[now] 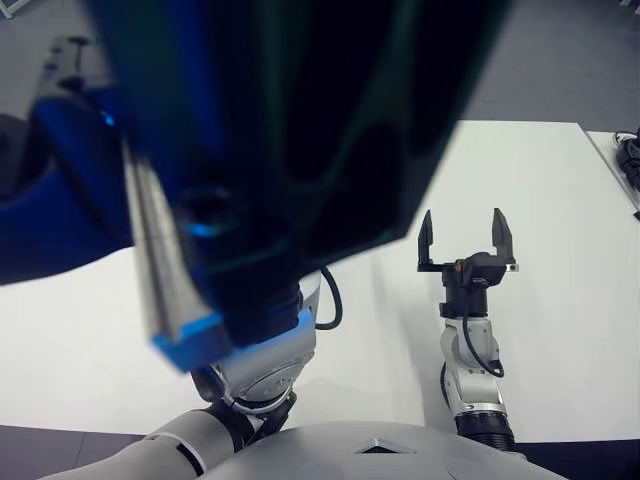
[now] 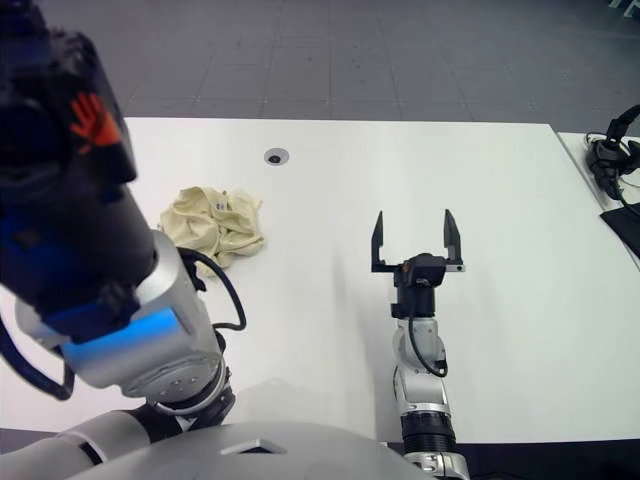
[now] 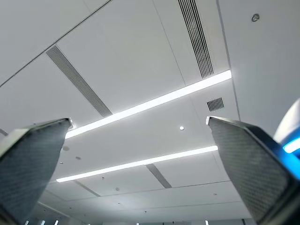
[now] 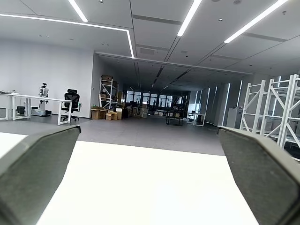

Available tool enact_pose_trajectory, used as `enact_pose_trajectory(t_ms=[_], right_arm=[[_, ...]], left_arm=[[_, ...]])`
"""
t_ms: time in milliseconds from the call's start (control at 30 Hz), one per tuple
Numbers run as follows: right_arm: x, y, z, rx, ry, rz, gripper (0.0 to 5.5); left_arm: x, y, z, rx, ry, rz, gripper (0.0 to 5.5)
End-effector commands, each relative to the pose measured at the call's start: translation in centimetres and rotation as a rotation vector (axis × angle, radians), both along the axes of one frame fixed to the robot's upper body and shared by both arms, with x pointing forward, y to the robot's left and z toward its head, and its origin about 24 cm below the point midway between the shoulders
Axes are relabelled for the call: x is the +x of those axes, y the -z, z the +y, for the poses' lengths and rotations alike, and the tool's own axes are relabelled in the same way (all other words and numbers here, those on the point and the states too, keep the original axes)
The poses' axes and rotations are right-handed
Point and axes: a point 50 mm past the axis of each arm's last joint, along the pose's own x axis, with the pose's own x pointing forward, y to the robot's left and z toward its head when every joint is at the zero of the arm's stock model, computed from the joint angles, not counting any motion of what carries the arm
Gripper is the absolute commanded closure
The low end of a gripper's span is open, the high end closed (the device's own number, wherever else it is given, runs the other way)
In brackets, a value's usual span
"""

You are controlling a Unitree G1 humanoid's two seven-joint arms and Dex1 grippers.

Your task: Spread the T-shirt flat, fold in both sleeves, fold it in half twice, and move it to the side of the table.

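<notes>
Crumpled T-shirt (image 2: 215,225) on white counter (image 2: 320,190), untouched.
Bunched at 9 o'clock from right pincer (image 2: 413,222) (prongs wide apart, well clear); left pincer (image 3: 139,121) aimed at ceiling (image 3: 140,56), likewise spread.

T-shirt (image 2: 215,225) on table (image 2: 520,200), left of right gripper (image 2: 413,216), well apart

Two head cameras looked forward and down over the white table (image 2: 300,330), both taking in the right gripper (image 2: 413,222). The raised left arm (image 1: 300,120) crowded the left eye's view. The left wrist camera faced the ceiling (image 3: 140,56). The right wrist camera looked low along the tabletop.
</notes>
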Motion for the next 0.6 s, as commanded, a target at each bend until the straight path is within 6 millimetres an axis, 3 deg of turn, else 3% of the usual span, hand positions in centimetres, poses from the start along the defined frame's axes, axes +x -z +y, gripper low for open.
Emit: enact_pose_trajectory(t_ms=[33, 133, 233, 300, 367, 467, 533, 600], right_arm=[[0.3, -0.1, 0.4, 0.001, -0.011, 0.005, 0.11], [0.5, -0.2, 0.6, 0.004, -0.02, 0.003, 0.11], [0.7, -0.3, 0.9, 0.008, -0.032, -0.005, 0.11], [0.8, -0.4, 1.0, 0.008, -0.035, -0.01, 0.11], [0.9, -0.5, 1.0, 0.008, -0.037, -0.013, 0.11], [1.1, -0.5, 1.0, 0.005, -0.045, -0.016, 0.11], [1.2, -0.6, 0.9, 0.003, -0.048, -0.018, 0.11], [1.1, -0.6, 0.8, 0.001, -0.044, -0.022, 0.11]], left_arm=[[-1.6, -1.1, 0.6, -0.022, -0.005, -0.105, 0.1], [1.2, 1.4, 2.5, 0.027, -0.181, 0.104, 0.1], [4.7, 7.4, 4.0, 0.227, -0.413, 0.399, 0.1], [8.2, 11.6, 5.5, 0.383, -0.598, 0.577, 0.1], [10.0, 15.5, 7.0, 0.504, -0.728, 0.717, 0.1], [10.3, 20.7, 8.8, 0.622, -0.892, 0.901, 0.1], [9.7, 22.1, 9.8, 0.622, -0.986, 0.939, 0.1], [9.5, 22.2, 10.4, 0.631, -1.061, 0.884, 0.1]])
